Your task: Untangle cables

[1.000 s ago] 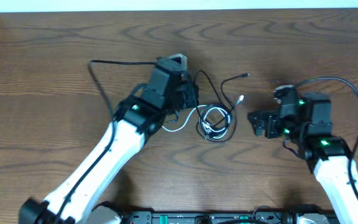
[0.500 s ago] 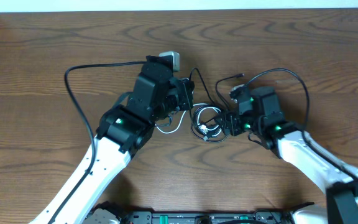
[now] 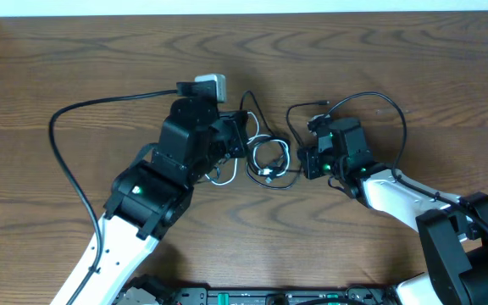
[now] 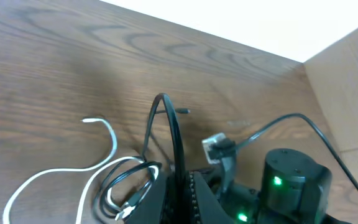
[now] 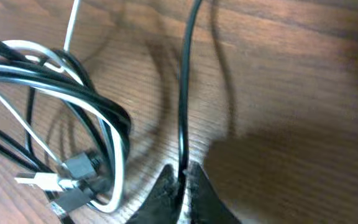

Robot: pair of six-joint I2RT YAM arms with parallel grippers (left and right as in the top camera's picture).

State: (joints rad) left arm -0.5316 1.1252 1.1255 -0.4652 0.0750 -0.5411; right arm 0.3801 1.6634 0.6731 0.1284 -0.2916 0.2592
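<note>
The cables are bunched in a small coil in the middle of the bench, with one arm on each side of it. The left fingers, just left of the coil, are pinched narrow on a black strand that arches up from them in a stiff loop. The right fingers, just right of the coil, are closed tight on a second black strand that runs straight away from them. I cannot tell whether these two strands are one cord.

The main risk is that pulling apart cinches the coil into a knot instead of opening it, since several black turns lie wrapped over the white cable. The plug ends, lying at the near edge of the coil, could snag inside a turn and drag the whole bundle along. A thin, smooth cord may also slip through a narrow pinch under tension.

The cords are thin, round and glossy, and they hold their curves springily. The white one trails away from the coil in a loose bend. The plugs are small and blocky. The bench is dark wood with a flowing grain and looks smooth enough for the cables to slide.
</note>
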